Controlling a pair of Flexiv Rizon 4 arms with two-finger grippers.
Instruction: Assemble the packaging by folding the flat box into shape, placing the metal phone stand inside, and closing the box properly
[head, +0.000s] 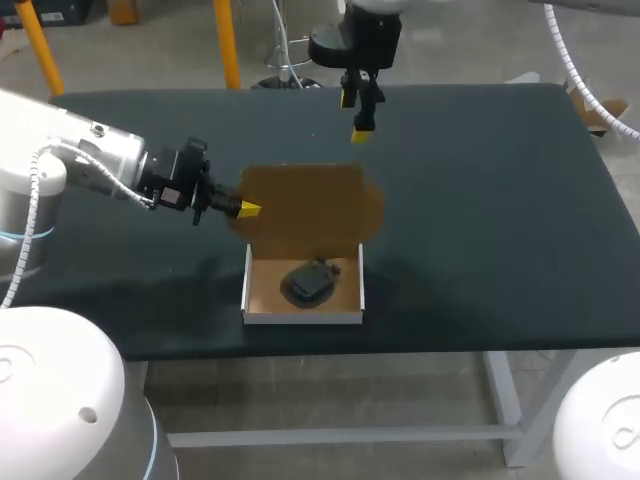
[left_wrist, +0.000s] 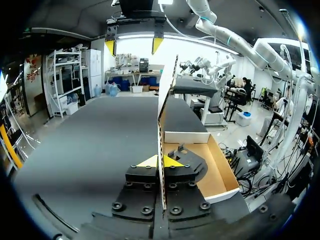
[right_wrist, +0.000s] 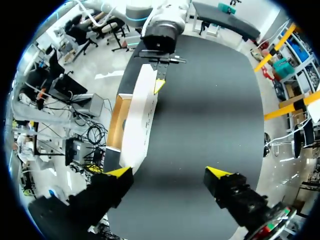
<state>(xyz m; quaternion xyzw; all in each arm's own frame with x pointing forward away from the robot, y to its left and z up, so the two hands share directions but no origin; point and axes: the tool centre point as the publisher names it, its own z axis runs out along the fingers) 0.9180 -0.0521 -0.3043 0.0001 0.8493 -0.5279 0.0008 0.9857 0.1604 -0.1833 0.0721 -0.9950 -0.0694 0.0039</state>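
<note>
Cardboard box (head: 246, 292), brown inside and white outside, sits open near the front edge of the dark desk (head: 480, 200), with the dark metal phone stand (head: 308, 283) inside it, apparently lying flat. Left gripper (head: 247, 209) pinches the side edge of the raised brown lid (head: 310, 200); right gripper (head: 356, 115) hangs spread above the desk's far side, well apart from the box.

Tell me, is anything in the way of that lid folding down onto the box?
Nothing visible. The stand lies low inside the box, and only the left jaws, pinching the lid, touch it.
</note>
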